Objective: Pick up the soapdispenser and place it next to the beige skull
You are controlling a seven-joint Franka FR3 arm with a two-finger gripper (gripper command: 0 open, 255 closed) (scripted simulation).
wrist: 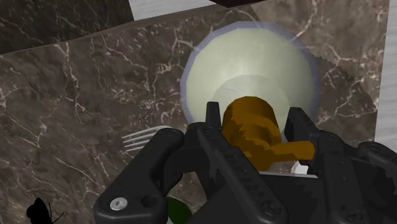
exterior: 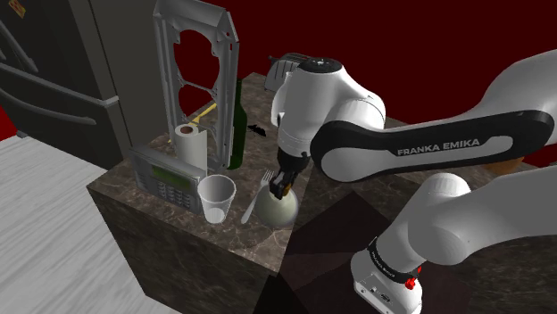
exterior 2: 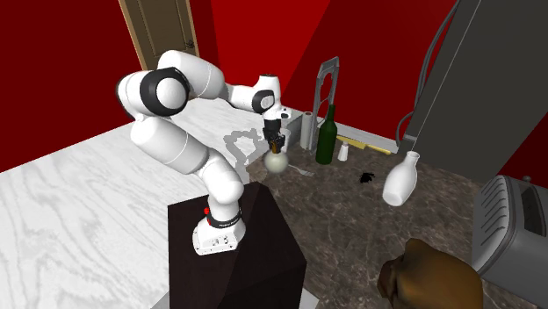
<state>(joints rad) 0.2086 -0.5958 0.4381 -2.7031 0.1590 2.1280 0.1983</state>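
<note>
One cream, round-bellied soap dispenser [exterior: 278, 210] with a brown pump head stands near the front edge of the dark marble tabletop [exterior: 254, 239], and appears to rest on it. The all-black two-finger claw [wrist: 251, 124] comes straight down over it. Its jaws are drawn in narrow and clasp the pump head from both sides, with the spout poking out past one of them.

A pale fork [exterior: 260, 192] lies just beside the dispenser's body. A white, see-through cup [exterior: 217, 197] stands near, on the far side of the fork. A tall green glass bottle [exterior: 236, 125] stands further back.

At the second exterior view's lower right sits a lumpy brown shape [exterior 2: 430, 276], well apart from the dispenser. It may be the skull, though I cannot tell.

The risks are these. The grip is high, on the small pump head alone, so the heavy body could swing or slip free when lifted. A tilted lift could also knock the fork or the cup.
</note>
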